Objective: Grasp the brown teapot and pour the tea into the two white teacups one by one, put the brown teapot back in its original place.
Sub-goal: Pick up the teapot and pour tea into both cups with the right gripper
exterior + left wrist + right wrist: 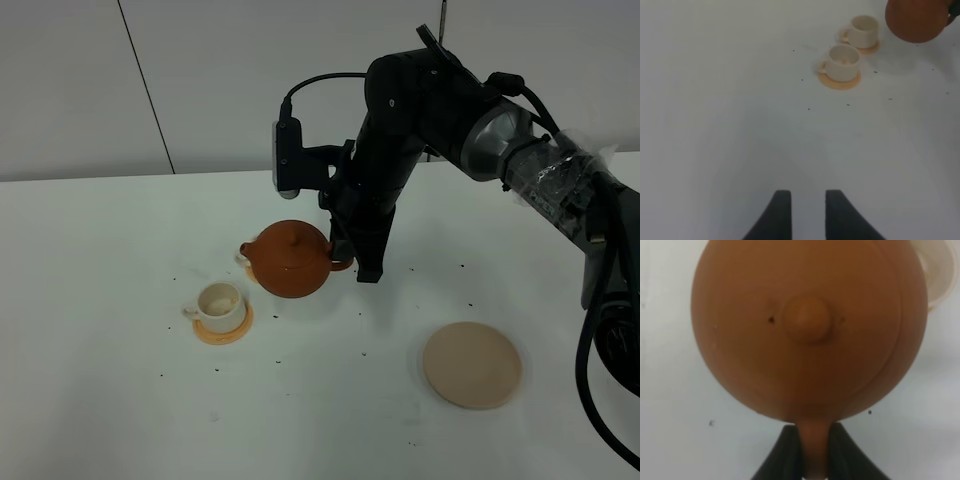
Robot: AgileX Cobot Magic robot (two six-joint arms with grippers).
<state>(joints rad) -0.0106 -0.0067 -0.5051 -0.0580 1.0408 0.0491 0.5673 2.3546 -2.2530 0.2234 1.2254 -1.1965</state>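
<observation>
My right gripper is shut on the loop handle of the brown teapot, which hangs well above the table. In the right wrist view the teapot fills the frame from above, its handle pinched at the gripper. One white teacup stands on an orange coaster in front of the pot. The second teacup is mostly hidden behind the pot's spout side; its rim shows past the pot. The left wrist view holds both teacups and the teapot. My left gripper is open, far from them. No tea is visible.
The pale tan disc coaster lies bare at the front right of the white table. Small dark specks are scattered on the tabletop. The right arm reaches across from the right edge.
</observation>
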